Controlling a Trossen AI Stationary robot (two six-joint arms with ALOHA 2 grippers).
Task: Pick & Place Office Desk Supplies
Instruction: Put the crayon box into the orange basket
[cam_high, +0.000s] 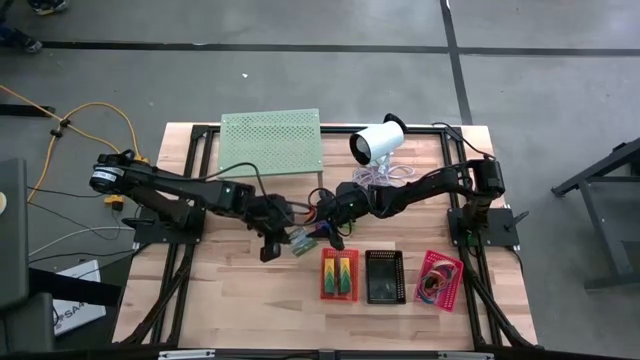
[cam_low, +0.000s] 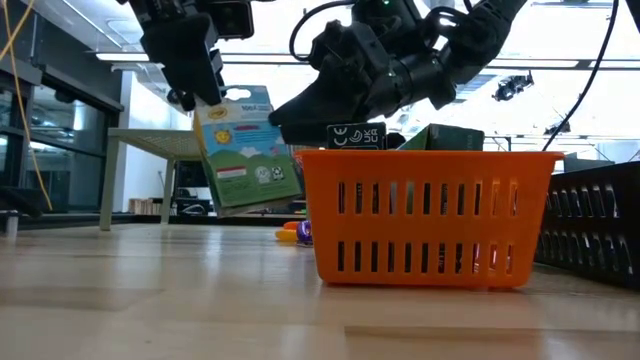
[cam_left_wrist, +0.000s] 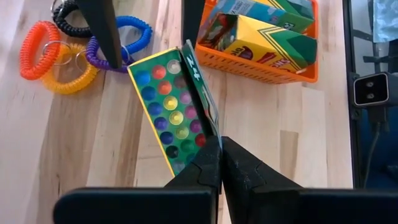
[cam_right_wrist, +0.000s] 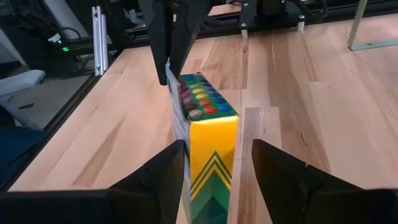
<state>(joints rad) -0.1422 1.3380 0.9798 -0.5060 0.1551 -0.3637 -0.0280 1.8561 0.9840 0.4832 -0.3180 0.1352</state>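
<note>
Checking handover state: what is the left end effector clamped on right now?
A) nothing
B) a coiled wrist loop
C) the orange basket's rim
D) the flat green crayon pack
D: in the left wrist view the left end effector is shut on an edge of the flat green crayon pack, held off the table; the right end effector stands open around the pack's other end.

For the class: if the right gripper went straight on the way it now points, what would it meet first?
The green crayon pack between its open fingers, pinched by the left gripper. The right gripper may already reach it; depth is unclear.
</note>
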